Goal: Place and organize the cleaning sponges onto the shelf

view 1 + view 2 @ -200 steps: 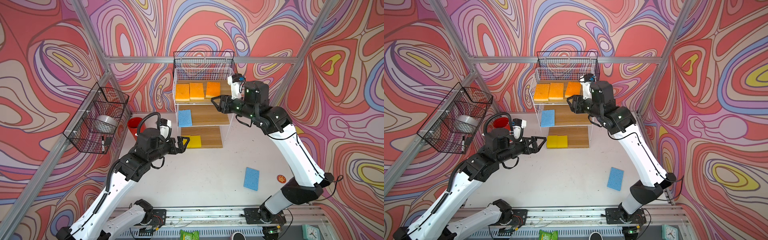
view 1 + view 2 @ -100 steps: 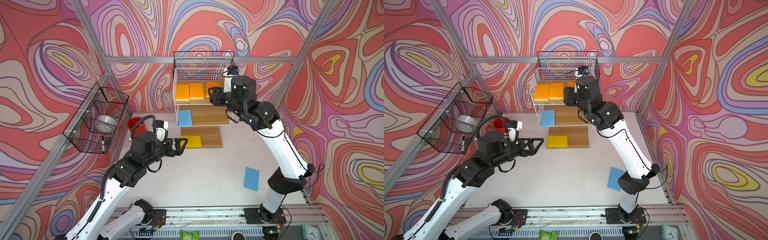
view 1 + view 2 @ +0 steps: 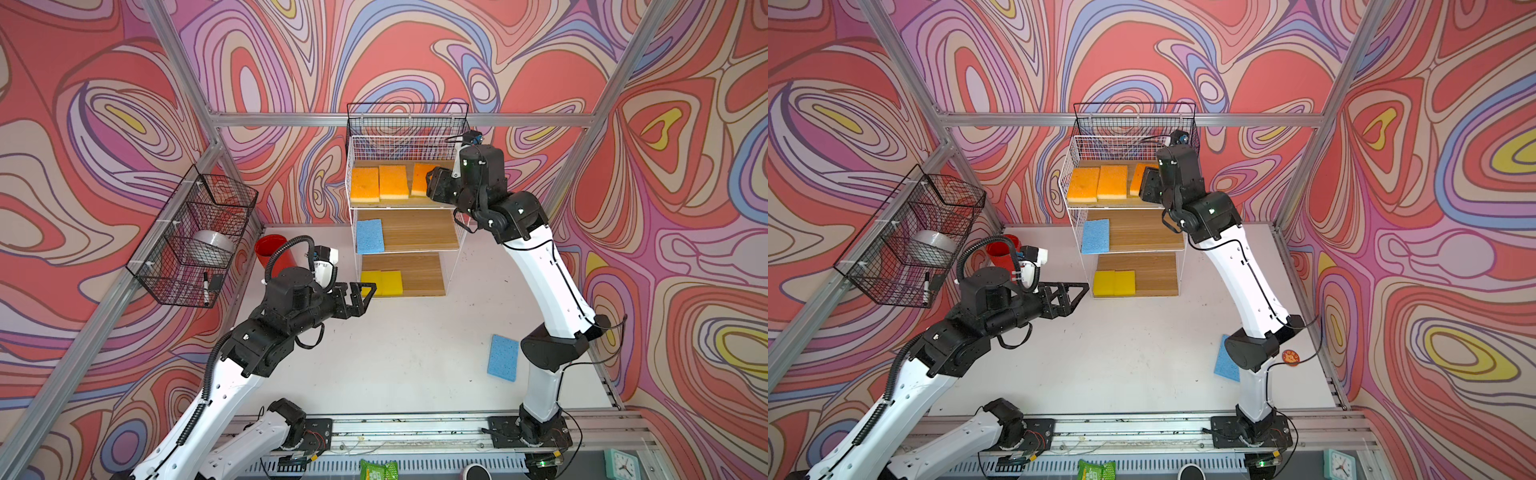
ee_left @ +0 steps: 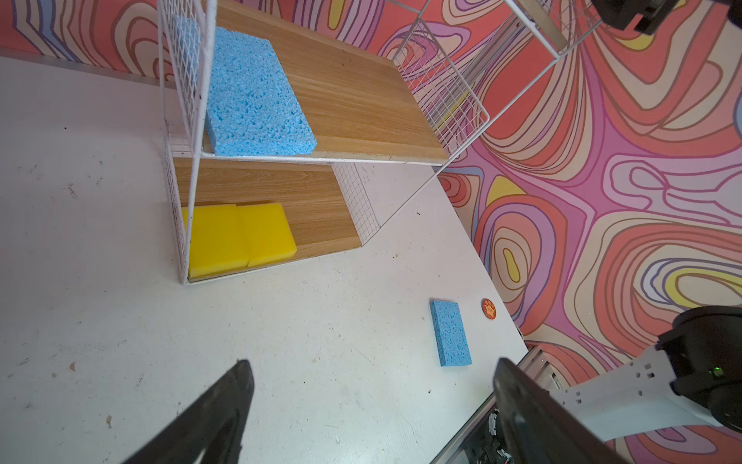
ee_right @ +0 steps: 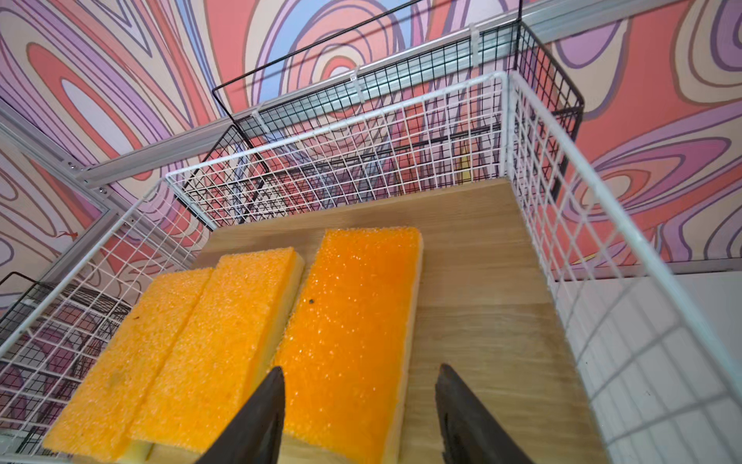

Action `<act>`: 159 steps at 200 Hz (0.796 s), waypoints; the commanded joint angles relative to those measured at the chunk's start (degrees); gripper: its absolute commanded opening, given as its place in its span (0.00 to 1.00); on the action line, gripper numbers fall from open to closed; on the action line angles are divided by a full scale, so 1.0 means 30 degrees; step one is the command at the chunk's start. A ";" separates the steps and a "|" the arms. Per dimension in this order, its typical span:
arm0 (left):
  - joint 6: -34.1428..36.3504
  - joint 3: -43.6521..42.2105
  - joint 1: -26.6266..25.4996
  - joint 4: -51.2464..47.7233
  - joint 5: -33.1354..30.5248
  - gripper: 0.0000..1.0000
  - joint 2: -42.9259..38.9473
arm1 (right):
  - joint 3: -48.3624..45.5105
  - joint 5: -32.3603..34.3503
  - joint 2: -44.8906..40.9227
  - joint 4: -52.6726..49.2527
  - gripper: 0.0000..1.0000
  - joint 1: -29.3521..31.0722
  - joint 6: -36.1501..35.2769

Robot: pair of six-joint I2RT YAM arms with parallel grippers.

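The right gripper (image 5: 359, 367) has its jaws apart, 1 finger on each side of the near end of an orange sponge (image 5: 353, 313). That sponge lies flat on the top board of the shelf (image 3: 419, 230), just beside 2 other orange sponges (image 5: 225, 341). The left gripper (image 4: 371, 361) hangs wide apart and empty above the table (image 3: 395, 353), near the bottom tier. A blue sponge (image 3: 370, 236) lies on the middle board and 2 yellow sponges (image 3: 381, 283) touch side by side on the bottom board. A second blue sponge (image 3: 503, 357) lies on the table's right side, well apart from the shelf.

Left tool (image 4: 371, 361) spread wide, low; right tool (image 5: 359, 366) parted, raised.
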 commanded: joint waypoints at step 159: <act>-0.0109 -0.0129 0.0133 -0.0061 0.0057 0.94 -0.0291 | 0.1638 -0.3275 0.2080 -0.0159 0.60 -0.1104 0.0526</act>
